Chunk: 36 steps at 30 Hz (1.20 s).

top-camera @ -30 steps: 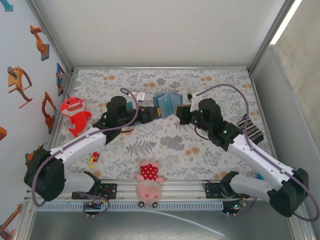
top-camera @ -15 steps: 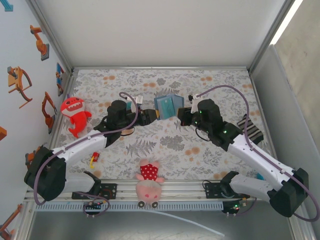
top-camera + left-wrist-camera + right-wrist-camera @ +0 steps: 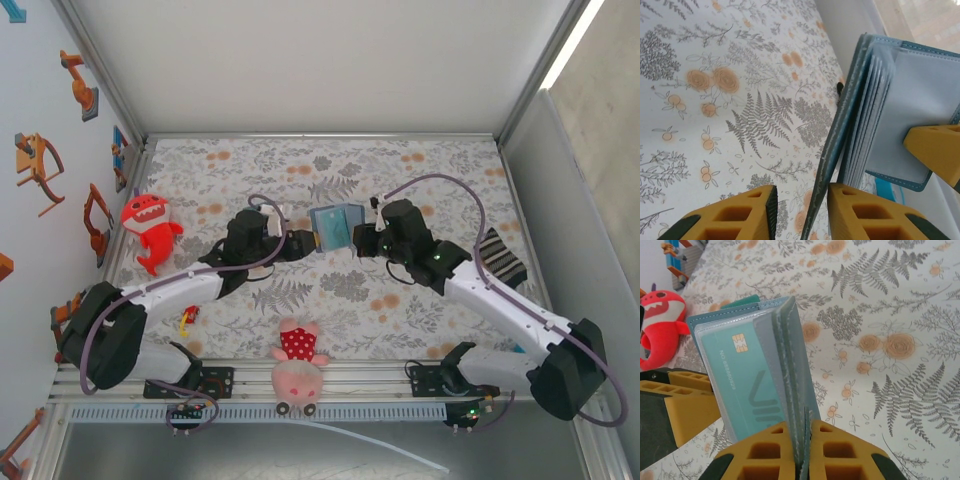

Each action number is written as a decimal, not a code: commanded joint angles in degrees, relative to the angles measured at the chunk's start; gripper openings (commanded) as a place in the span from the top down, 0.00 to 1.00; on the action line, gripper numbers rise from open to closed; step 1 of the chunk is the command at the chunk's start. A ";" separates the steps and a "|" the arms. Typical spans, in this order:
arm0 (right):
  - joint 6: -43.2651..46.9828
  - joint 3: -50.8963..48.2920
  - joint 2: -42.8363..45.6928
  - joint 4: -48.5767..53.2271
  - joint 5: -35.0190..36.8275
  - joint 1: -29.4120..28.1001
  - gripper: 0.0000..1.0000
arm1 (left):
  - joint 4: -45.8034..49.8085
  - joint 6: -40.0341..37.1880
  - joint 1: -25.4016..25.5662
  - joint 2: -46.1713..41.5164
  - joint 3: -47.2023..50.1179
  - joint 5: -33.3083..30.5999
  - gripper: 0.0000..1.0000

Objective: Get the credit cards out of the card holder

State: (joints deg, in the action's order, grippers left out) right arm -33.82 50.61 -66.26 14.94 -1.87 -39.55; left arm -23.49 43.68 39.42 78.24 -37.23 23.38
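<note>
Nearest you, a pink plush toy (image 3: 298, 365) lies at the front edge of the desk (image 3: 420, 170); farther in, your right gripper (image 3: 801, 440) has its jaws clamped on one panel of the card holder (image 3: 335, 225), held open and upright at mid-desk, a teal credit card (image 3: 747, 385) showing inside; your left gripper (image 3: 800, 200) brackets the other cover's edge, jaws narrowly apart.
</note>
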 commanded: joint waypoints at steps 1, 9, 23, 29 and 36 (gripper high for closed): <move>-1.73 -0.33 -0.05 0.18 -0.11 0.20 1.00 | 0.83 0.67 0.31 -0.12 1.53 -4.24 0.73; -4.29 -0.87 -2.52 -1.53 -2.76 0.19 1.00 | 6.98 2.24 0.44 -1.33 2.35 -11.91 0.74; -6.17 0.77 -8.80 1.74 -7.57 0.28 1.00 | 16.45 -2.15 1.40 -9.71 1.65 -20.89 0.53; -4.27 3.35 -12.33 4.28 -12.86 2.61 1.00 | 19.58 -5.42 1.85 -12.35 0.51 -23.71 0.28; -2.11 3.97 -15.73 4.70 -20.22 6.44 1.00 | 22.45 -8.07 2.92 -13.05 -0.63 -27.65 0.03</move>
State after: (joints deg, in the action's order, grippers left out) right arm -37.78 52.69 -81.06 19.11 -17.19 -34.04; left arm -3.66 38.00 41.67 66.35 -35.68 -1.39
